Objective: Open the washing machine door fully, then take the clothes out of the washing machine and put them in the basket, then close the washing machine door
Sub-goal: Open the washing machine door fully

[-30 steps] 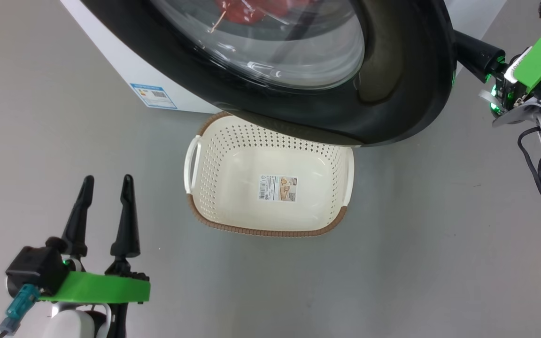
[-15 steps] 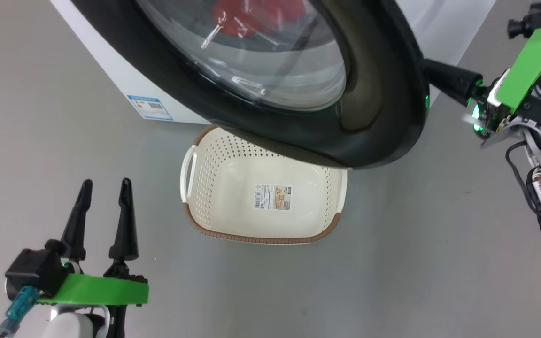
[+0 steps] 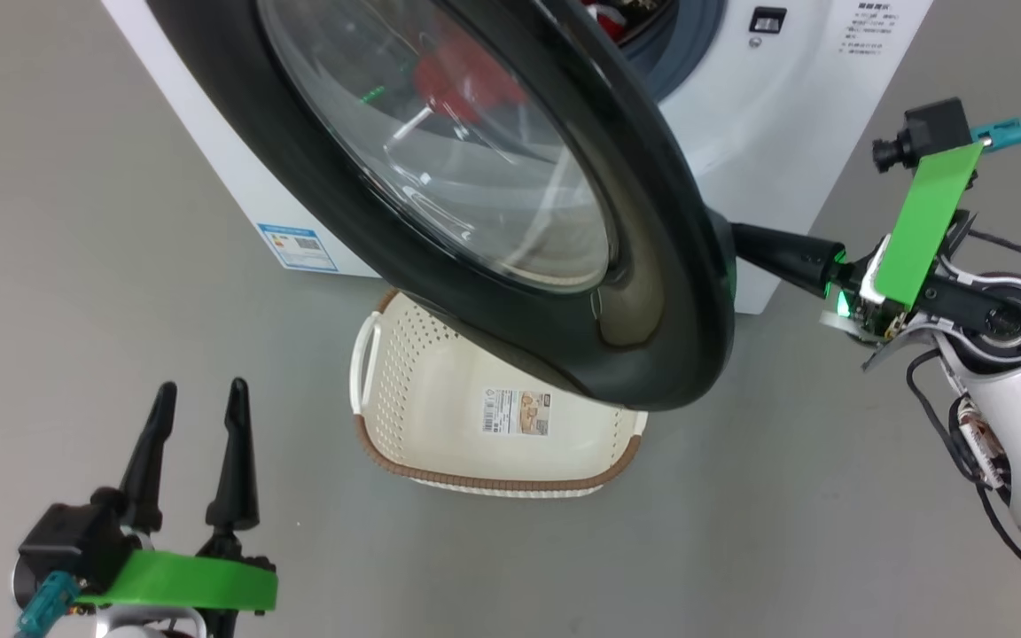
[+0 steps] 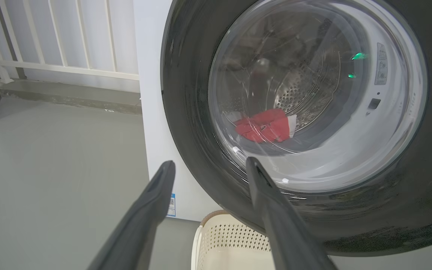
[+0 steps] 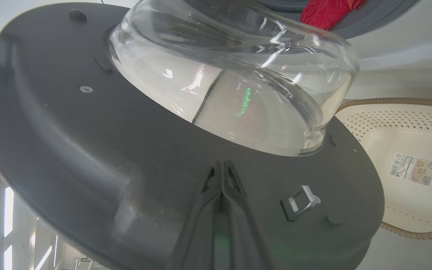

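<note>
Right gripper [image 5: 221,165], clenched on nothing, tips against the large round glossy black door [image 3: 679,301] ahead; left gripper [image 3: 200,390] released, well apart.

The door [image 3: 670,292] hangs on the left side of the washing machine [image 3: 794,133] and stands out in front of it, partly open. The clothes [image 4: 263,125] lie inside the machine. The basket [image 3: 422,416] sits on the floor [image 3: 785,496] just in front of the machine, partly under the door. The left gripper [image 3: 200,385] is well in front of the machine, toward its left side. The right gripper [image 5: 221,163] is in front of the machine's right part, between machine and door, its tips against the door's inner side.
</note>
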